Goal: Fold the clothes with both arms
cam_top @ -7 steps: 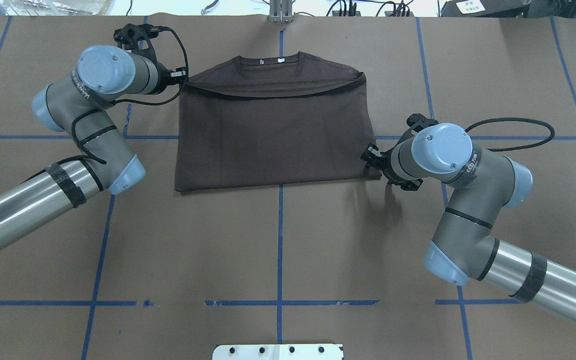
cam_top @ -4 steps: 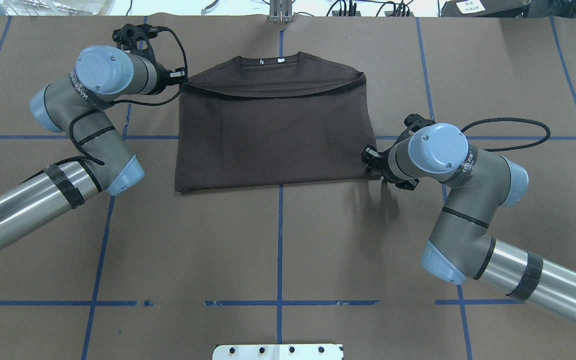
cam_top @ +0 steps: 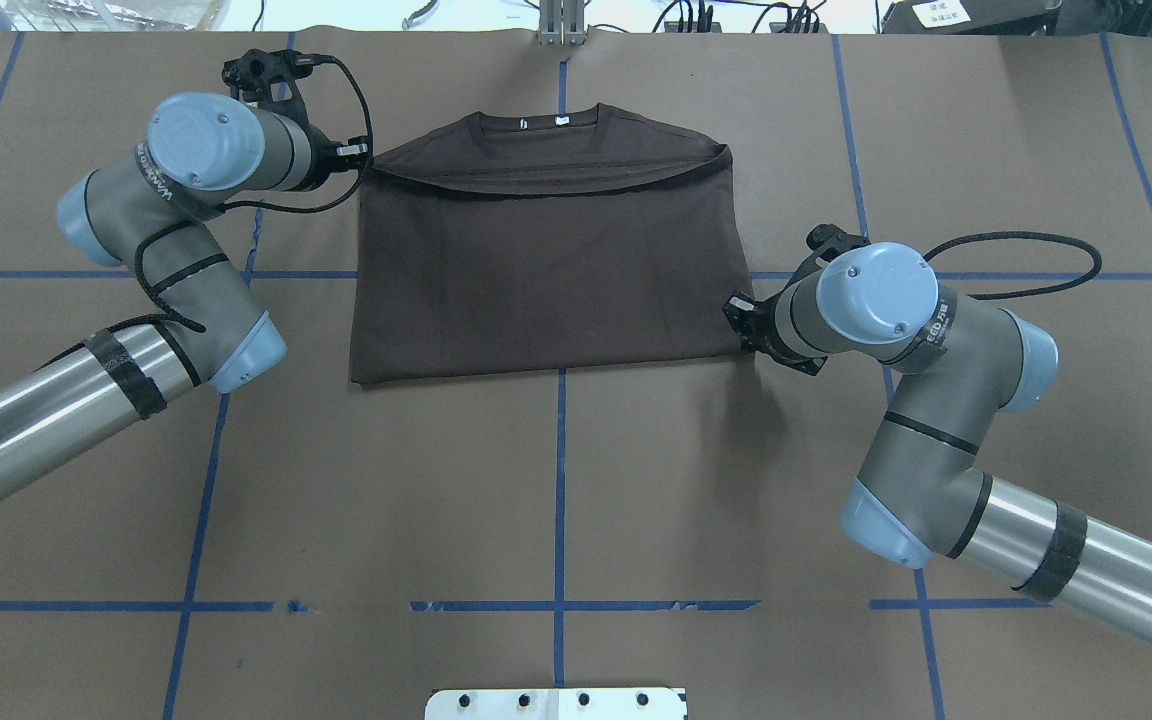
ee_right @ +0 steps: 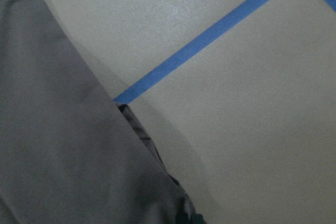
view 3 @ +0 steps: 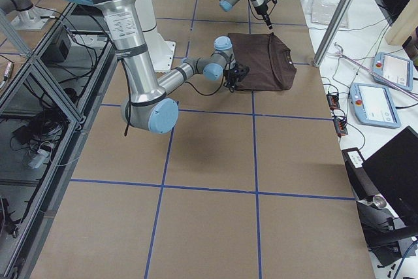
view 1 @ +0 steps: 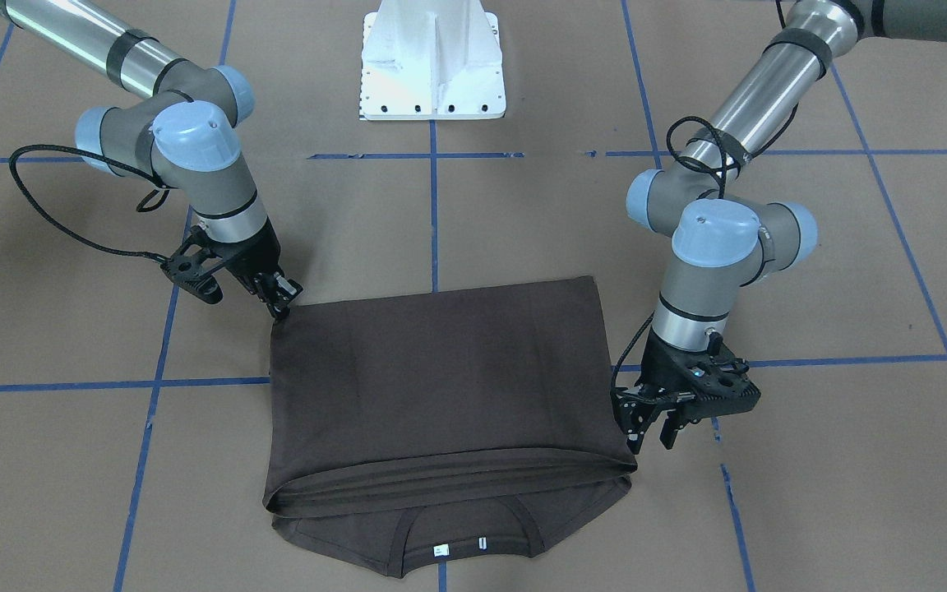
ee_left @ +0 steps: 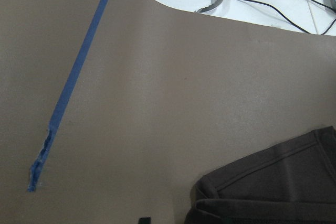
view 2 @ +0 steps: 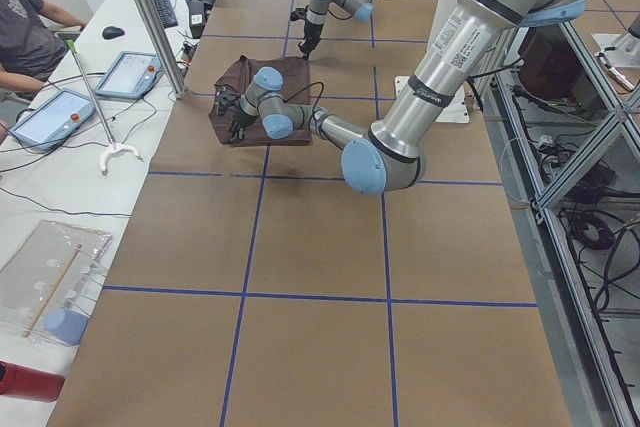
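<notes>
Since the shirt (cam_top: 546, 270) lies folded once at the upper middle of the overhead view, hem drawn up just short of the collar (cam_top: 539, 118), the step in hand is judged to be taking hold for a second fold.

Jaw state. Left arm (cam_top: 186, 270): the left jaws stand spread, holding nothing, just beside the hem corner at the shirt's upper left in the overhead view. Right arm (cam_top: 921, 400): the right jaws sit at the fold corner at the shirt's lower right; they are closed, pinching cloth.

Procedure, as a recommendation:
1. Bring each pair of jaws in low along the counter (cam_top: 556, 500) so that the lower jaw slides under every layer.
2. Pinch all layers at a corner; a grip on the top layer alone will likely peel the fold open.
3. Lift both corners together and keep the edge between them taut, or the cloth may sag and crease.

View comparison. Overhead, both wrists hide the jaws; the front-facing view shows the left jaws apart, right of the shirt. The right wrist view shows the stacked layers at the corner, meeting a blue tape line (ee_right: 210, 40). The left wrist view shows the stitched hem corner at its lower right. Both side views are too small to judge the jaws.
</notes>
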`<act>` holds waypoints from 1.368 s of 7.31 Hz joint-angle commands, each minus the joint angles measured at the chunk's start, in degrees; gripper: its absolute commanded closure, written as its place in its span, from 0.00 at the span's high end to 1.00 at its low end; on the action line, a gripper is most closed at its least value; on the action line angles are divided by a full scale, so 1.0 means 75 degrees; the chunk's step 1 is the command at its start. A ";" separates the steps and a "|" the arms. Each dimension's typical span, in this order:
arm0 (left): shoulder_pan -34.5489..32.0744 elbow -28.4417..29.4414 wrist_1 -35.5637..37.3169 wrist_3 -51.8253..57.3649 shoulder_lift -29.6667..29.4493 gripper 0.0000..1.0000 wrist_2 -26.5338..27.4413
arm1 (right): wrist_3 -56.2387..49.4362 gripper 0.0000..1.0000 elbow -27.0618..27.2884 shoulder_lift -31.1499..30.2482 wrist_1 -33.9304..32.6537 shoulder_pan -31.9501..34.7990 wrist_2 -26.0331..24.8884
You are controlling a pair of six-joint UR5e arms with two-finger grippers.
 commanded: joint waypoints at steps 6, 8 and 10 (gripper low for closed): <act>0.0206 -0.3518 0.0791 -0.1040 0.1752 0.54 -0.2871 | 0.0427 0.21 0.4162 -0.3262 -0.0163 -0.3081 0.1787; 0.0872 -0.3613 0.0791 -0.2153 0.1868 0.58 -0.2789 | 0.0427 1.00 0.4173 -0.3193 -0.0163 -0.2995 0.1716; 0.1914 -0.4022 0.0802 -0.3104 0.2219 0.61 -0.1949 | 0.0415 1.00 0.4116 -0.3111 -0.0163 -0.1828 0.1705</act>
